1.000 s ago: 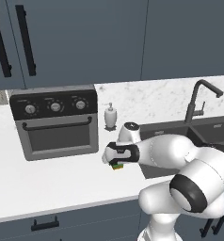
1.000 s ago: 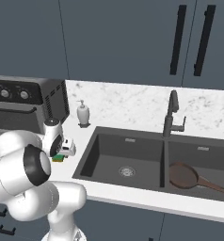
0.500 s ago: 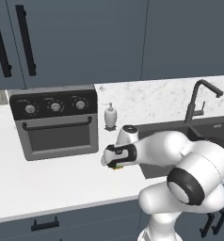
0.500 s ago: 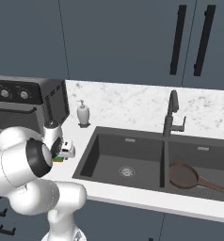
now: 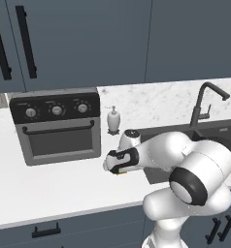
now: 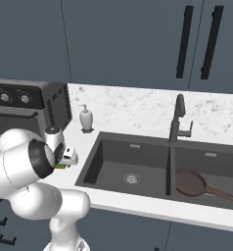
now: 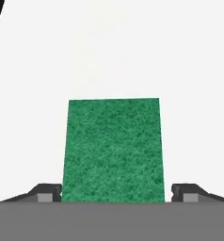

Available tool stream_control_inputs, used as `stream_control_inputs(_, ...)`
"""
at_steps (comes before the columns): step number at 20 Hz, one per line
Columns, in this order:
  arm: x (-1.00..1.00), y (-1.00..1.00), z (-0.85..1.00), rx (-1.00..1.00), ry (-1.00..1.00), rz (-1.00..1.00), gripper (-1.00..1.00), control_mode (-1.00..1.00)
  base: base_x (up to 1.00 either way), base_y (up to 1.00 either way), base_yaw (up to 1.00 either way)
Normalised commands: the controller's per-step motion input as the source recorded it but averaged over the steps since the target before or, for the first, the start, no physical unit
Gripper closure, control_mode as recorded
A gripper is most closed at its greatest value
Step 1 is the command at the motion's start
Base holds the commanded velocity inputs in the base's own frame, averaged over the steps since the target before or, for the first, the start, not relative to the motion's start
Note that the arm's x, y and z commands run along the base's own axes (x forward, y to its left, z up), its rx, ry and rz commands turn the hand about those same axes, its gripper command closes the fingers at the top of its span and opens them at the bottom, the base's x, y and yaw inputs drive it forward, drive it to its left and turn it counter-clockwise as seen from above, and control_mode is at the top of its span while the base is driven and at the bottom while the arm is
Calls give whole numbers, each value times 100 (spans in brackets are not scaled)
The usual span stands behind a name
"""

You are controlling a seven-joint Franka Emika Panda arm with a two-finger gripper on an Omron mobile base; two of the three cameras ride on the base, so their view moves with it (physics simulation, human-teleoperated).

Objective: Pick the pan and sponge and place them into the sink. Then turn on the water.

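One sponge point(image 7: 113, 149), between hand point(image 7: 115, 193) fingertips point(image 7: 48, 193)

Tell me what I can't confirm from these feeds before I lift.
- Grip on the sponge: the hand view's bottom edge cuts off the jaws, so contact is unclear.
- Sponge in both base views: mostly hidden by the hand.
- Pan handle end: not visible in the left base view.
- Sink basins in the left base view: blocked by the arm.

A dark grey countertop oven with three knobs point(image 5: 57, 126) stands on the white marbled worktop point(image 5: 49, 186); a white soap dispenser point(image 5: 113, 120) sits at its 3 o'clock.
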Motion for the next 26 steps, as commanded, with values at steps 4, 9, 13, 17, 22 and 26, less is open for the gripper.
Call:
stream_control_inputs(4,0,0,-8,0,0,0,100,-100,0,0,0)
stream_control_inputs(9,0,0,0,0,0,0,100,-100,0,0,0)
stream_control_inputs(13,0,0,0,0,0,0,100,-100,0,0,0)
stream_control_inputs(17,-6,-1,37,0,-1,0,100,-100,0,0,0)
stream_control_inputs(22,-22,-9,88,0,0,0,100,-100,0,0,0)
stream_control_inputs(26,-61,-25,80,0,0,0,100,-100,0,0,0)
